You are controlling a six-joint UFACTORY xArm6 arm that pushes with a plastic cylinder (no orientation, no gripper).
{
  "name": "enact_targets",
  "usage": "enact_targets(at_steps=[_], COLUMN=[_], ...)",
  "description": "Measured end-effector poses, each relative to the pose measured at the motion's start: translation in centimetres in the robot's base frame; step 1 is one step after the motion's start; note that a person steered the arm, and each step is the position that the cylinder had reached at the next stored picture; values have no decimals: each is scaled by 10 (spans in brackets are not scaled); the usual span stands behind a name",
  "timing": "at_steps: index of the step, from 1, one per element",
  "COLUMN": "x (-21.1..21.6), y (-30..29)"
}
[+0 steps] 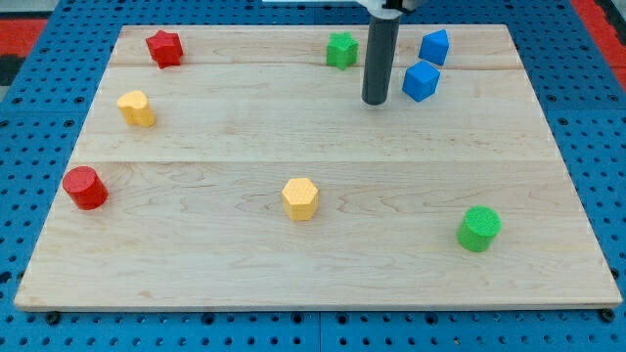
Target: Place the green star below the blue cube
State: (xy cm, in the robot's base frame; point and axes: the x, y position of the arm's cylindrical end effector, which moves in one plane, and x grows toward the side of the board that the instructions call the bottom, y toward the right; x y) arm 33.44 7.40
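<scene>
- A pale wooden board (pixel 323 137) with visible grain lies on a blue pegboard (pixel 39 117).
- A straight dark rod comes down from the view's top; my tip (pixel 376 102) rests on bare wood, holding nothing and touching no block.
- The green star (pixel 341 49) sits near the top edge, just left of the rod.
- The blue cube (pixel 422 80) lies just right of my tip, with a second blue block (pixel 434 46) above it.
- Elsewhere: a green cylinder (pixel 479 228), a yellow hexagon block (pixel 300 198), a red cylinder (pixel 85 187), a yellow block (pixel 137 108), a red star (pixel 164 47).

Straight dark grey cylindrical rod, white fitting above, flat-ended my tip (pixel 376 102).
</scene>
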Motion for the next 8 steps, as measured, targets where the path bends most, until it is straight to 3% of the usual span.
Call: enact_targets(at_steps=[2,3,4,5,6,7,8], x=[-22,-22,-64,-119,-142,-136,-101], y=[63,56,25,43,-7,-64,-51])
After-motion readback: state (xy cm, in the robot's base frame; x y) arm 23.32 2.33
